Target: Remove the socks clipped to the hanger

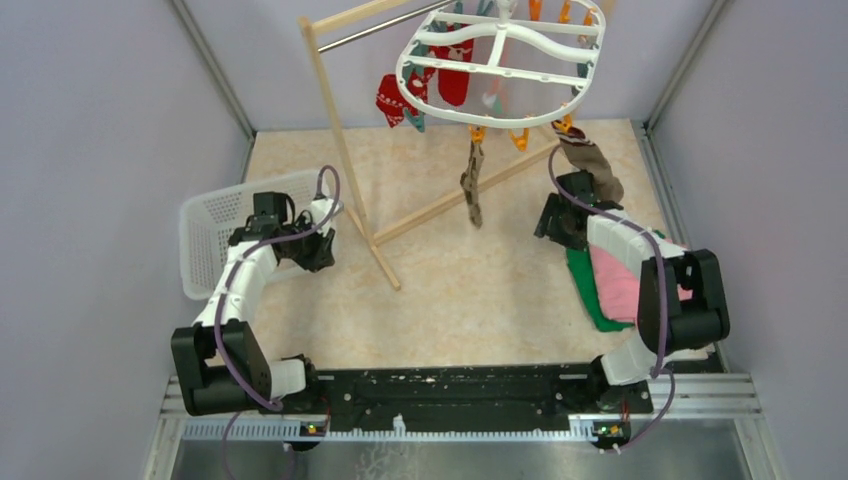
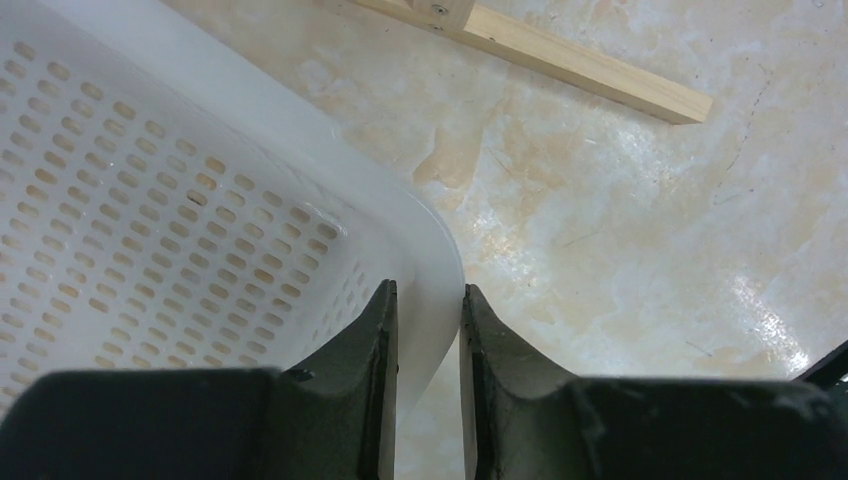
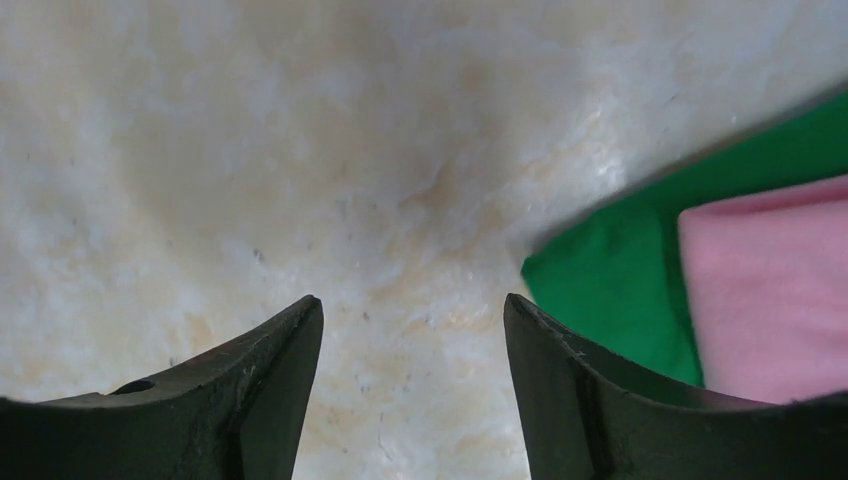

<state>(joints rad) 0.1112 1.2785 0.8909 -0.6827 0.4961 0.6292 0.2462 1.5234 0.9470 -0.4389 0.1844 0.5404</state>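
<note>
The white oval hanger (image 1: 500, 55) hangs from the wooden rack at the back. Red socks (image 1: 392, 100) dangle from its left side. One brown argyle sock (image 1: 472, 185) hangs from a clip at its front, and another brown sock (image 1: 590, 160) hangs at its right rim, just behind my right gripper (image 1: 565, 215). In the right wrist view that gripper (image 3: 412, 305) is open over bare table with nothing between its fingers. My left gripper (image 2: 428, 295) is far from the socks, shut on the rim of the white mesh basket (image 2: 440, 250).
The basket (image 1: 215, 230) stands tilted at the left wall. The rack's post (image 1: 345, 160) and floor bar (image 1: 450, 205) cross the middle of the table. Folded green cloth (image 3: 620, 290) and pink cloth (image 3: 770, 290) lie right of my right gripper.
</note>
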